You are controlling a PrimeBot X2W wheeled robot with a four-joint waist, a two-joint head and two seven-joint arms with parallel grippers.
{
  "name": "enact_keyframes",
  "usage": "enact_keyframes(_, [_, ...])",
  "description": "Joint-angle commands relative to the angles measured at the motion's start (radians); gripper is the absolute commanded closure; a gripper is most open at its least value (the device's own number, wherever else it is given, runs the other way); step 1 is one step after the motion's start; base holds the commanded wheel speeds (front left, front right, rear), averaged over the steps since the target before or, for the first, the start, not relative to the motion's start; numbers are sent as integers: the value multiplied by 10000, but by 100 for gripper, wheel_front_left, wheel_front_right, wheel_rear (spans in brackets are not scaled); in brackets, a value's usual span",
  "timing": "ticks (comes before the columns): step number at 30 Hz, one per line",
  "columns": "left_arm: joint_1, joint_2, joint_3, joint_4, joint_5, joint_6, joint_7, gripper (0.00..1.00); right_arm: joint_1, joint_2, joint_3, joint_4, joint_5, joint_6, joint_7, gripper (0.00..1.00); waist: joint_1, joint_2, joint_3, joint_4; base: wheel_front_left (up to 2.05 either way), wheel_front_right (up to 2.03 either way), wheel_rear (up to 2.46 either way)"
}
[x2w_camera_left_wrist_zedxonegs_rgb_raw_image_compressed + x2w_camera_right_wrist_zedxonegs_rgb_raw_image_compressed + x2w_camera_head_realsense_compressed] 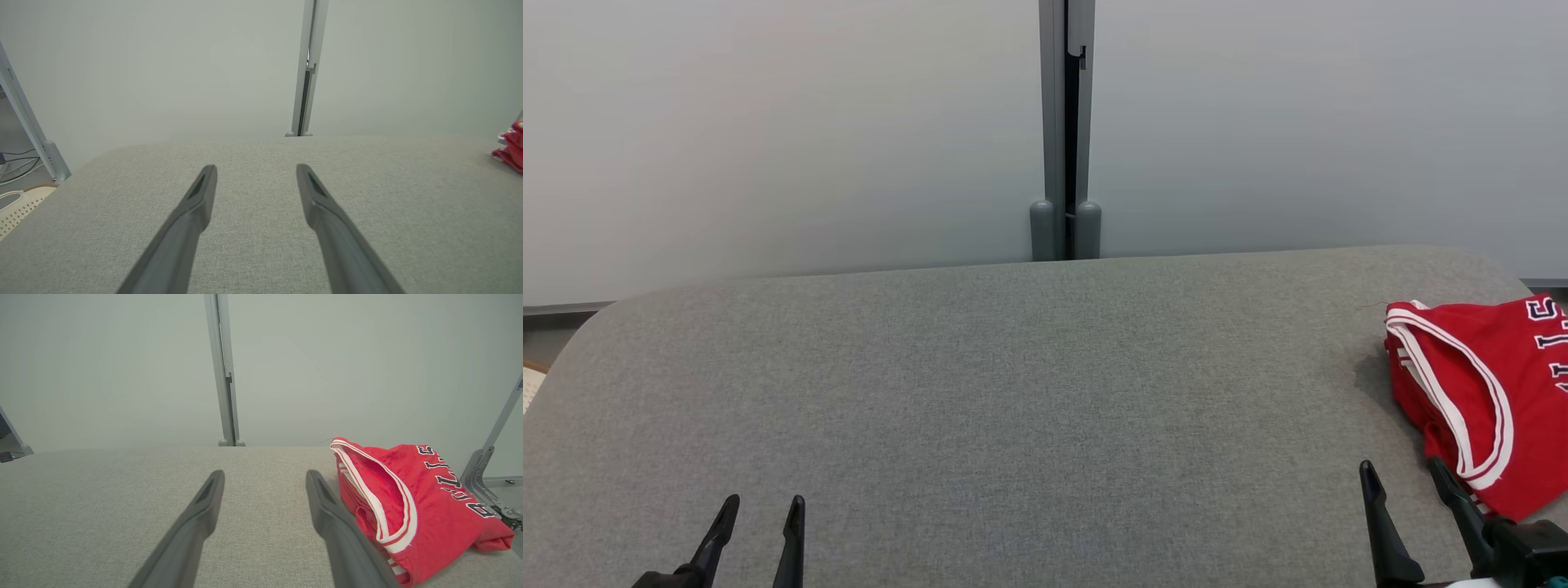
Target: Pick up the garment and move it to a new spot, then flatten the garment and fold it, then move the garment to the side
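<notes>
Against a pale wall (768, 122), the grey counter (1013, 367) carries the bunched red garment (1494, 392) at its right edge, just beside your right gripper (1401, 465), whose jaws, like those of the left gripper (766, 500), stand wide and empty.

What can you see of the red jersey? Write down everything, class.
The jersey is red, of mesh-like knit fabric, with white-and-red striped trim round an opening and dark, white-edged letters across it. It lies crumpled and bunched, not flat, at the right end of the grey table, part of it beyond the head view's edge. The open right gripper stands beside its near edge; contact cannot be told.
</notes>
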Motion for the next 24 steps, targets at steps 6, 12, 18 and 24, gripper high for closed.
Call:
enact_keyframes(6, [93, 125, -12, -62, 19, 108, 61, 0, 214, -26, -57, -188, 56, -18, 116, 0, 0, 0, -47, -99, 0, 0, 0])
enact_keyframes(12, [103, 165, -45, -59, -18, 100, 120, 0, 256, -26, -76, -229, 76, -18, 146, 0, 0, 0, -31, -121, 0, 0, 0])
enact_keyframes(18, [73, 214, -62, 1, -80, 97, 111, 0, 205, -26, -57, -237, 127, -18, 129, 0, 0, 0, -12, -114, 0, 0, 0])
enact_keyframes(24, [46, 243, -79, 86, -118, 105, 75, 0, 211, -26, -23, -201, 158, -18, 76, 0, 0, 0, -23, -96, 0, 0, 0])
